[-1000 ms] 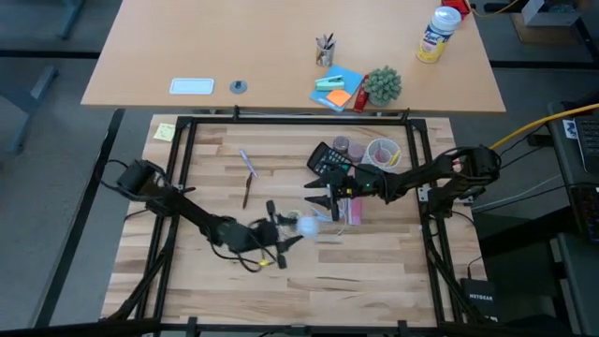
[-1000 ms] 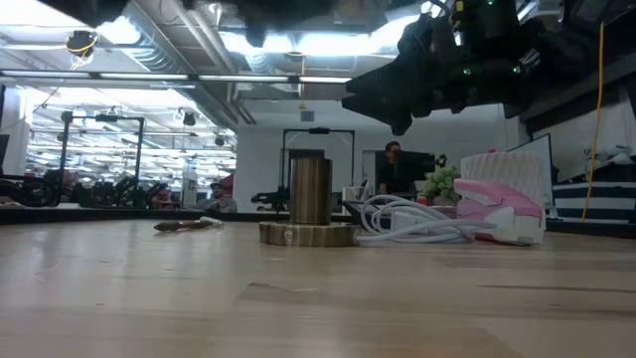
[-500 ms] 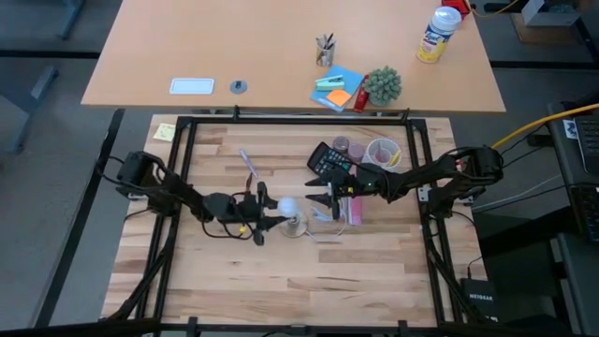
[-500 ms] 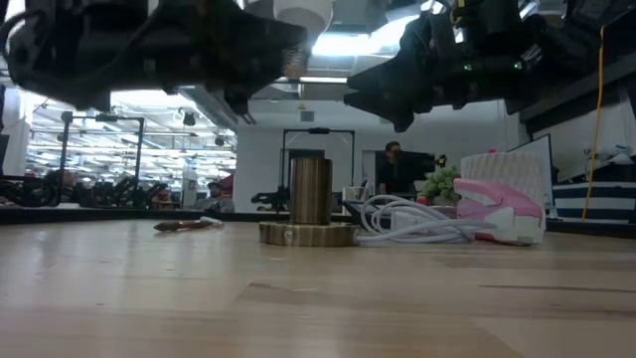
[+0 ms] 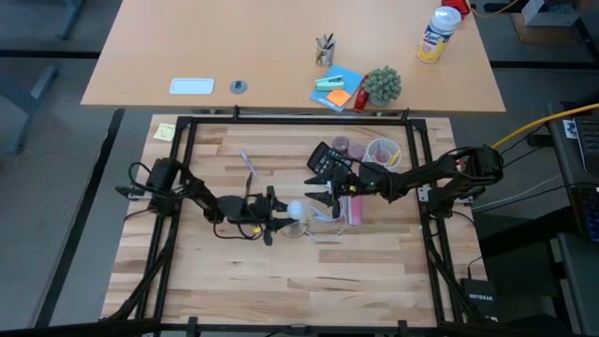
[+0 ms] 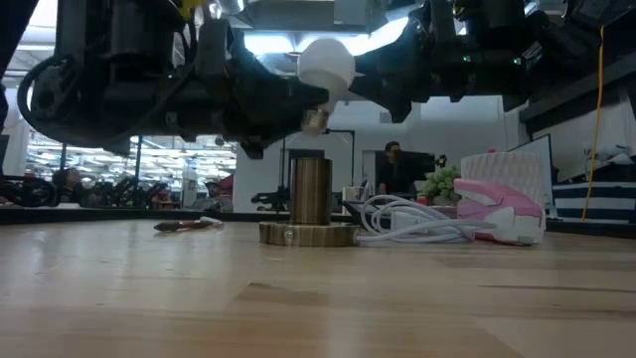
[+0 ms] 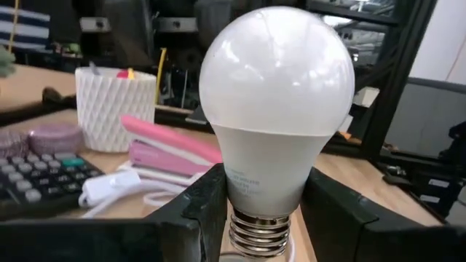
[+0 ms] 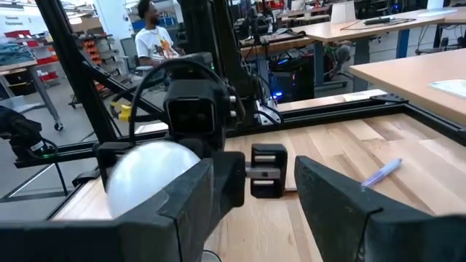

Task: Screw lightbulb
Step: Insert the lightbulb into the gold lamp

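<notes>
The lightbulb [image 7: 277,109], frosted white with a silvery screw base [image 6: 316,119], hangs over the brass socket [image 6: 310,189], which stands on its round base [image 6: 308,235] at mid-table. My left gripper [image 5: 281,213] reaches in from the table's left and is shut on the bulb [image 5: 296,210]. My right gripper [image 5: 323,199] stands open just right of the bulb, a little higher, with nothing between its fingers [image 8: 182,211]. In the right wrist view the bulb [image 8: 149,175] shows just beyond those fingers. My left gripper pinches the bulb's tapered neck [image 7: 262,185], just above the screw threads, between its two fingers [image 7: 207,207]. The fingers lie level and come from the table's left. The bulb is nearly upright, globe up and screw base down, lifted clear above the socket's top.
A white looped cord [image 6: 417,229] and a pink stapler [image 6: 497,209] lie right of the socket. A calculator [image 5: 328,161], a white cup [image 5: 382,150] and small jars sit at the far right. A pen [image 5: 248,167] lies at the far left; bare wood lies near.
My left gripper has carried the bulb from nearer the table's front edge toward the far edge and down, rolling its wrist as it went. The bulb has dropped into the low view and now hangs over the socket. My right gripper has kept still.
</notes>
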